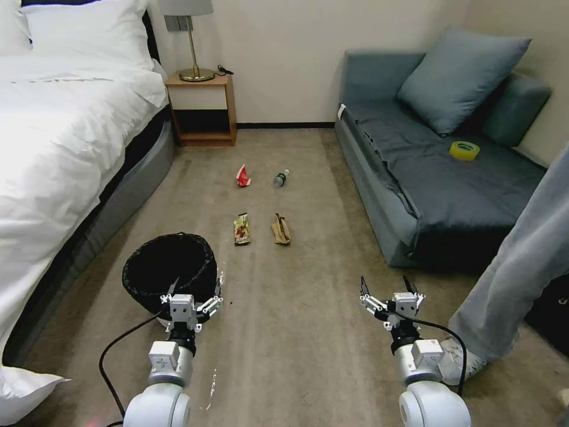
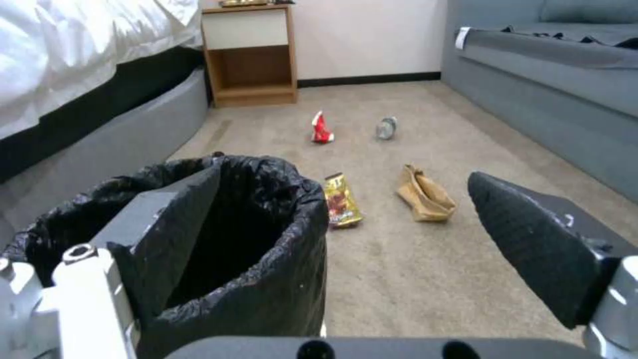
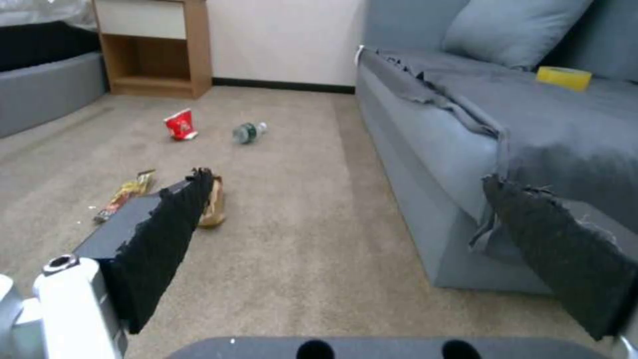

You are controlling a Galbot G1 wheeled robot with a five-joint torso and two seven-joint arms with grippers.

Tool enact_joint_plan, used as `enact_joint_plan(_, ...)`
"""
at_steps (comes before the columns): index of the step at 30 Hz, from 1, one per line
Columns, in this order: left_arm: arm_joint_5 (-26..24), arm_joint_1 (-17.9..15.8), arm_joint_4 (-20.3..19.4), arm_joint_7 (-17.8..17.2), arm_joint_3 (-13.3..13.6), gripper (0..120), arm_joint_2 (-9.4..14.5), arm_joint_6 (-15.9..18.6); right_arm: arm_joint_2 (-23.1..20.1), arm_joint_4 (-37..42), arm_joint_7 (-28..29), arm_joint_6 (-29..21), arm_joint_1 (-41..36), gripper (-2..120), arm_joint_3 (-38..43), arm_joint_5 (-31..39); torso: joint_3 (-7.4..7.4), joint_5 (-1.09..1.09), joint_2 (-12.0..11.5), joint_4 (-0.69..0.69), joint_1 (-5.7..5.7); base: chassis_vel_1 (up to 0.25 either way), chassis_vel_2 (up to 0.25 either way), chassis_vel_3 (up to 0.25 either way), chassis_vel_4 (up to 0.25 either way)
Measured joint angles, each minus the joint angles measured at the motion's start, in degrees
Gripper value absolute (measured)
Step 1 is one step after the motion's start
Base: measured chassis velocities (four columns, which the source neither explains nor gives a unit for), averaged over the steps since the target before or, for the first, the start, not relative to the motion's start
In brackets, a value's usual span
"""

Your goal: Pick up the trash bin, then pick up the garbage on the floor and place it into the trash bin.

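Observation:
The trash bin (image 1: pixel 169 270), lined with a black bag, stands on the carpet at the near left. My left gripper (image 1: pixel 198 281) is open at its near right rim. In the left wrist view one finger (image 2: pixel 179 219) is over the bin's (image 2: pixel 266 239) opening and the other is outside it. The garbage lies farther out on the floor: a red-white packet (image 1: pixel 243 176), a small bottle (image 1: pixel 281 178), a candy wrapper (image 1: pixel 242 229) and a tan paper wrapper (image 1: pixel 281 229). My right gripper (image 1: pixel 385 284) hangs open and empty above bare carpet, short of the paper wrapper (image 3: pixel 214 207).
A white bed (image 1: pixel 65 136) runs along the left and a grey sofa (image 1: pixel 427 178) along the right, with a yellow tape roll (image 1: pixel 464 150) on its seat. A nightstand (image 1: pixel 203 110) stands at the back wall. A person's leg (image 1: pixel 521 267) and shoe (image 1: pixel 453 356) are close on the right.

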Motion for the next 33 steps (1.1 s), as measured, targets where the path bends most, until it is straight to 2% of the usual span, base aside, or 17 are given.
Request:
enact_joint_plan(22, -0.1, 0.0, 0.0, 0.0, 0.0, 100, 0.0, 0.1, 0.1, 0.3, 0.0, -0.2, 0.0, 100, 0.0, 0.0, 0.00, 0.00, 0.0, 0.00, 0.00, 0.000, 0.000, 0.000, 0.000)
enact_joint_plan(24, -0.8, -0.1, -1.1, -0.8, 0.0, 100, -0.3, 1.8, 0.2, 0.8, 0.1, -0.6, -0.1, 100, 0.1, 0.1, 0.00, -0.01, 0.0, 0.01, 0.00, 0.000, 0.000, 0.000, 0.000)
enact_joint_plan(26, -2.4, -0.6, -3.7, -2.7, -0.1, 100, -1.1, 5.6, 0.9, 3.5, 0.6, -2.8, -0.4, 100, 0.4, 0.4, 0.00, 0.01, 0.0, 0.00, 0.00, 0.000, 0.000, 0.000, 0.000)
enact_joint_plan(27, -2.4, -0.6, -3.7, -2.7, -0.1, 100, -1.1, 5.6, 0.9, 3.5, 0.6, -2.8, -0.4, 100, 0.4, 0.4, 0.00, 0.01, 0.0, 0.00, 0.00, 0.000, 0.000, 0.000, 0.000)
enact_joint_plan(28, -3.5, -0.9, -5.3, -4.0, -0.2, 100, -1.6, 8.2, 1.5, 5.6, 0.9, -4.6, -0.7, 100, 0.7, 0.7, 0.00, -0.01, 0.0, 0.00, 0.00, 0.000, 0.000, 0.000, 0.000)
enact_joint_plan(31, -5.1, -1.1, -7.5, -5.4, -0.7, 100, -2.0, 11.1, 2.2, 8.6, 1.4, -6.8, -1.0, 100, 1.1, 1.2, 0.00, -0.01, 0.0, 0.01, 0.00, 0.000, 0.000, 0.000, 0.000)
enact_joint_plan(32, -5.1, -1.1, -7.5, -5.4, -0.7, 100, -2.0, 11.1, 2.2, 8.6, 1.4, -6.8, -1.0, 100, 1.1, 1.2, 0.00, -0.01, 0.0, 0.01, 0.00, 0.000, 0.000, 0.000, 0.000)
enact_joint_plan(33, -6.2, -1.2, -9.0, -6.4, -1.2, 100, -2.0, 12.9, 2.7, 10.3, 1.7, -8.3, -1.2, 100, 1.4, 1.7, 0.00, 0.00, 0.0, 0.00, 0.00, 0.000, 0.000, 0.000, 0.000)
